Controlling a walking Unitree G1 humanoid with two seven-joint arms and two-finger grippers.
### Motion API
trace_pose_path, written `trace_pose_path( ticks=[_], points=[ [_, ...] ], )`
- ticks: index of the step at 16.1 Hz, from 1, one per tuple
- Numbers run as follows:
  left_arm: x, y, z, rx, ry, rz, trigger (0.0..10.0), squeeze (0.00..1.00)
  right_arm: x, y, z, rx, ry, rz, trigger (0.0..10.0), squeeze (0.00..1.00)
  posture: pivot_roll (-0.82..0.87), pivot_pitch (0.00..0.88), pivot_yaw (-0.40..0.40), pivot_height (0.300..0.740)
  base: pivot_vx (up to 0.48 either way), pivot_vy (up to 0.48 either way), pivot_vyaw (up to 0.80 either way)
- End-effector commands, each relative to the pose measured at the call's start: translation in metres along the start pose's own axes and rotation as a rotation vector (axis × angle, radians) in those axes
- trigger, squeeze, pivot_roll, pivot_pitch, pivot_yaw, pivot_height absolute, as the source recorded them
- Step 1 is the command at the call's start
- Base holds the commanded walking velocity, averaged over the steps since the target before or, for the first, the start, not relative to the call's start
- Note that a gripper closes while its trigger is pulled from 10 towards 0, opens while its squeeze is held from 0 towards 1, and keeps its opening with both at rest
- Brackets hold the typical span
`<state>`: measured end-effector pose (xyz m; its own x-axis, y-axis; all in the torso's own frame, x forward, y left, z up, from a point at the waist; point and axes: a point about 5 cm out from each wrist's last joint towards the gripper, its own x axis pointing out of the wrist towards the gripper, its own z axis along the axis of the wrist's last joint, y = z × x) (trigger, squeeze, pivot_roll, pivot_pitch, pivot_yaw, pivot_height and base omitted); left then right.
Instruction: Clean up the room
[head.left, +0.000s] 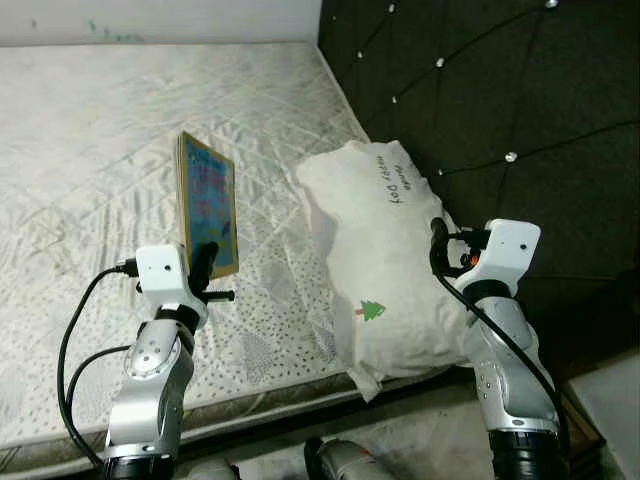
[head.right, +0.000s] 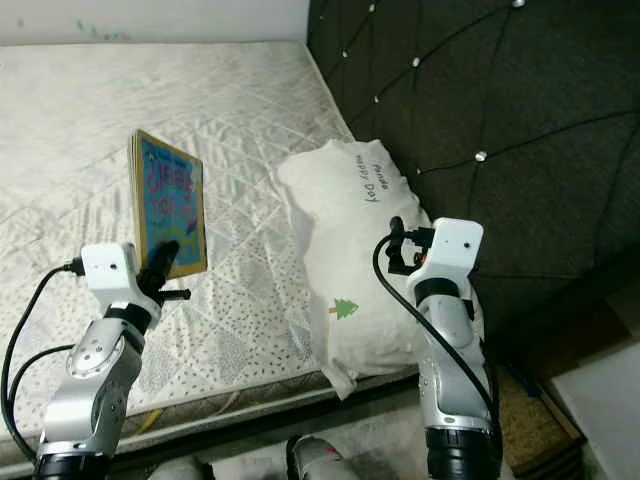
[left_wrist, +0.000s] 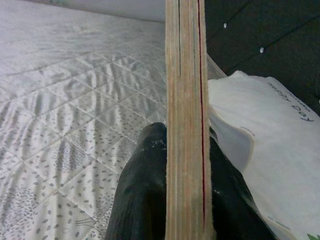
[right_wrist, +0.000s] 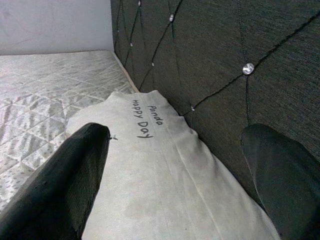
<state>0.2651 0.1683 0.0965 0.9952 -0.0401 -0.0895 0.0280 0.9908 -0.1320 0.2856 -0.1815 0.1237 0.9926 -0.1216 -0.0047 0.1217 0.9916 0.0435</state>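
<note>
The left gripper (head.left: 205, 262) is clamped on the lower edge of a thin blue picture book with a tan border (head.left: 207, 200), holding it upright above the white quilted mattress (head.left: 100, 150). The right gripper (right_wrist: 185, 165) has its fingers spread wide over a white pillow printed "Panda Happy Day" (head.left: 385, 250), which lies against the dark tufted headboard (head.left: 500, 100).

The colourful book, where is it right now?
The thin, colourful picture book stands upright above the white quilted mattress, pinched in the left end effector, just left of the white pillow.
</note>
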Motion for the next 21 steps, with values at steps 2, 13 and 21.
trace_pose_path(
  ticks=[2,13,21],
  points=[
    [0.001,-0.008,0.005,-0.009,-0.021,-0.049,10.0,0.0,-0.001,-0.005,-0.003,-0.002,0.013,-0.019,10.0,0.0,-0.01,0.095,-0.073,0.74,0.0,0.0,-0.75],
    [0.006,-0.017,0.011,-0.031,-0.044,-0.098,10.0,0.0,0.0,0.001,0.0,0.039,-0.001,0.008,10.0,0.0,-0.02,0.094,-0.075,0.665,0.0,0.0,0.0],
    [0.007,-0.019,0.012,-0.037,-0.051,-0.102,10.0,0.0,-0.001,0.0,0.0,0.03,0.0,0.011,10.0,0.0,-0.02,0.092,-0.081,0.627,0.0,0.0,0.0]
  ],
)
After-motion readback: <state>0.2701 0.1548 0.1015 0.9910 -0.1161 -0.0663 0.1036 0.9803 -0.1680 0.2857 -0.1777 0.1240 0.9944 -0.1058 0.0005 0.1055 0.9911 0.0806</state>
